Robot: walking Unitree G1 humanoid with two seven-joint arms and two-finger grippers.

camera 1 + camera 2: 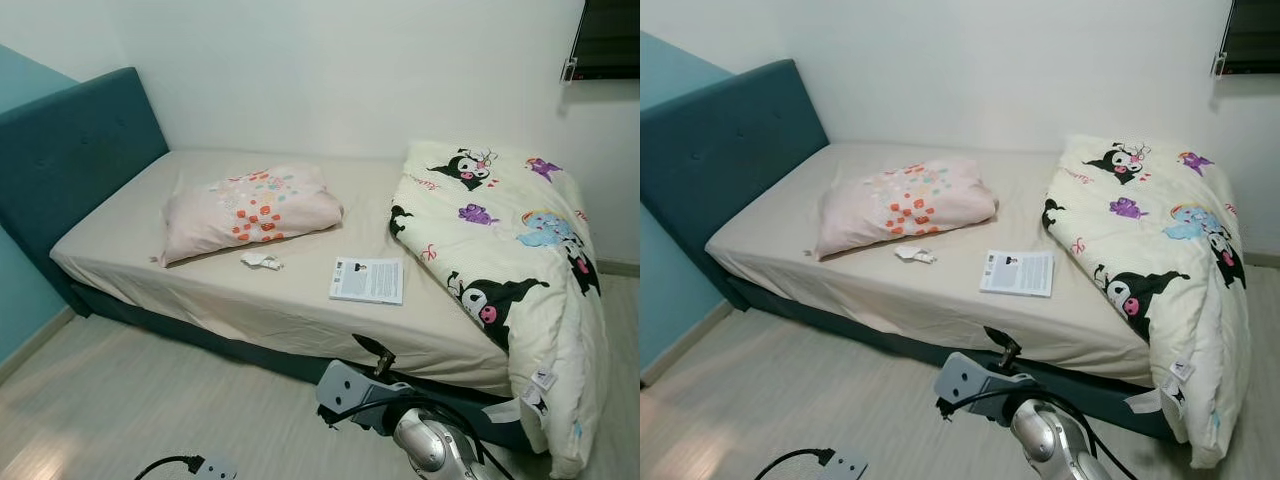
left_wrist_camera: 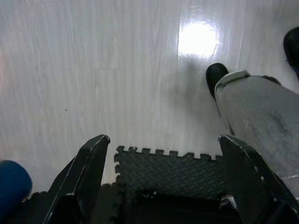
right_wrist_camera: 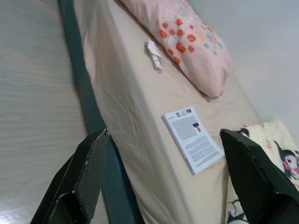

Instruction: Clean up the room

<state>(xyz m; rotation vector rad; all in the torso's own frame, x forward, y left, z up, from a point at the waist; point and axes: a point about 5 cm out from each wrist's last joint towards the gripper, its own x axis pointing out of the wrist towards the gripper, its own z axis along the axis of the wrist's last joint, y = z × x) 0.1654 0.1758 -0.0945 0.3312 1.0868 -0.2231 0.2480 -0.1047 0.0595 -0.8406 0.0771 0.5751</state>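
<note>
Lying on the beige sheet of the bed (image 1: 200, 290), a crumpled white paper scrap (image 1: 262, 260) sits just beside the front edge of the pink patterned pillow (image 1: 250, 208), and a white booklet (image 1: 368, 280) rests flat near it, between the scrap and the bunched cartoon-print duvet (image 1: 510, 260) at the foot end. The right gripper (image 3: 163, 172) hangs over the floor at the bed's near side, below the booklet, its two black fingers (image 3: 84, 172) spread wide with nothing between them; booklet and scrap lie ahead of it, apart from the fingers. The left gripper (image 2: 163, 177) points down at pale flooring and a dark foam mat (image 2: 163, 170), fingers likewise spread and empty. The robot's own grey base and black wheel (image 2: 216, 74) stand near it.
</note>
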